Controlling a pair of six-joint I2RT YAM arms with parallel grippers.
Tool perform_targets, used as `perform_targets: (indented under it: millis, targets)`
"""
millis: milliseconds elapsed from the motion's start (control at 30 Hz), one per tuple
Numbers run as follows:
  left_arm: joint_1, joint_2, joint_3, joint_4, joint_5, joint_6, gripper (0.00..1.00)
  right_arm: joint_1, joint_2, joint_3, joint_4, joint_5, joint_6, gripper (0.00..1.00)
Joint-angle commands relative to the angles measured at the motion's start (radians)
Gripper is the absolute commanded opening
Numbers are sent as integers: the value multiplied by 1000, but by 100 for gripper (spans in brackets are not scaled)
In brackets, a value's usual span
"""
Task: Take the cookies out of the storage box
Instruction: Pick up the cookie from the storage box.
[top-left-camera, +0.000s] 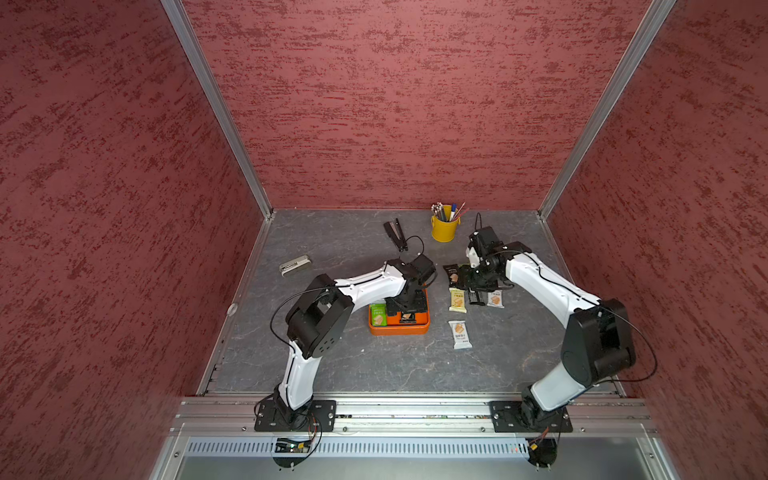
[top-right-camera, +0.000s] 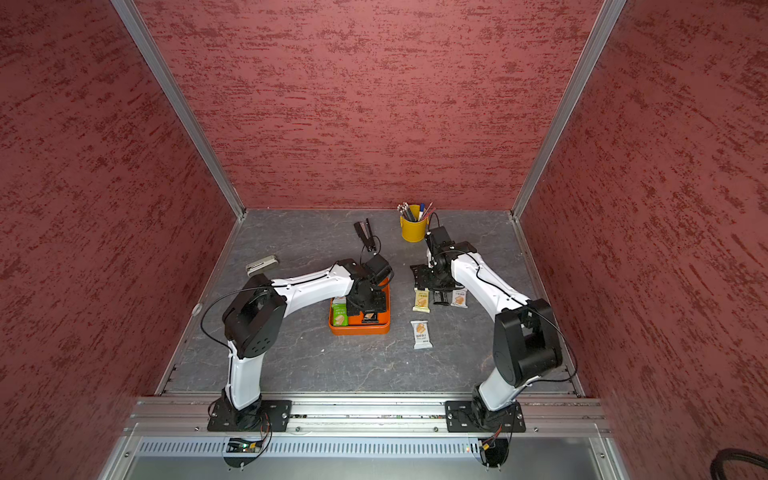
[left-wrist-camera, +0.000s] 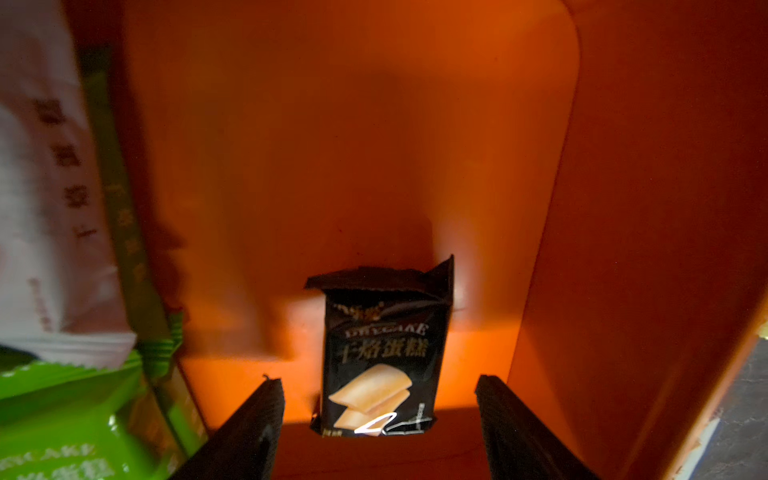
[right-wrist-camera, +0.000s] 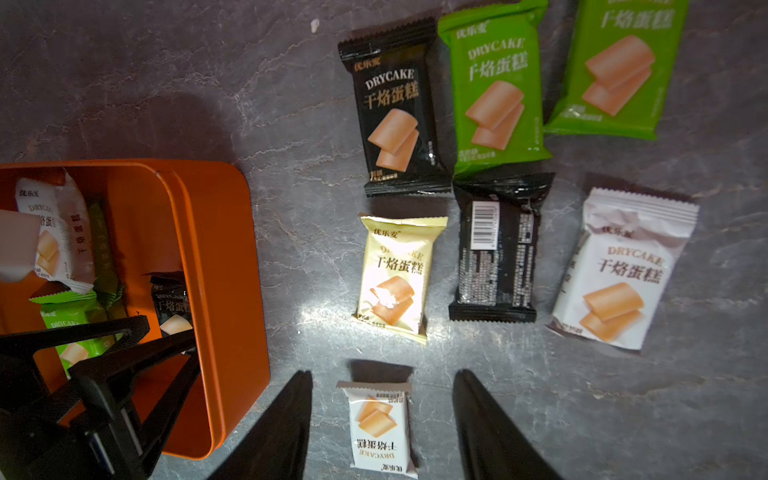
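Left gripper (left-wrist-camera: 380, 415): down inside the storage box (left-wrist-camera: 623, 208), jaws parted, nothing clamped; a black cookie packet (left-wrist-camera: 380, 357) lies on the box floor between the two fingers, touching neither as far as the wrist view shows.
Packet axis: long side runs along the fingers, so the narrow width faces the jaws; looks like a straight pinch.
Packet place: near the box wall, apart from the green packet (left-wrist-camera: 54, 415) and white packet (left-wrist-camera: 50, 187) stacked at the other side of the box.
Nearer arm: left, by far; in a top view it sits over the storage box (top-left-camera: 399, 328).
Right gripper (right-wrist-camera: 382, 419): outside the box, above the table, jaws apart and empty, clear of a small white packet (right-wrist-camera: 380, 432) lying flat.
Cookies already out: a cluster on the table (right-wrist-camera: 145, 83) beside the box, including a pale yellow packet (right-wrist-camera: 395, 274).
Still in the box: at least three, by my count.
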Motion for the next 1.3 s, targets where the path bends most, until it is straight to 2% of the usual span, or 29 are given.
perform_targets:
  millis: [0,500,600,767,1267]
  targets:
    - [-2,10,25,2,-14,-13,77,-14,14,21,-7,-7,-14,59]
    - [-4,84,45,-18,-18,2,64,-30,19,21,-8,-7,-21,59]
    - [-6,86,36,-11,-13,0,58,-30,22,21,-7,-9,-21,59]
    - [-5,75,25,-1,-12,1,38,-32,17,17,-5,-12,-21,59]
    - [14,9,32,4,-15,1,38,-34,-1,24,-9,-26,-10,59]
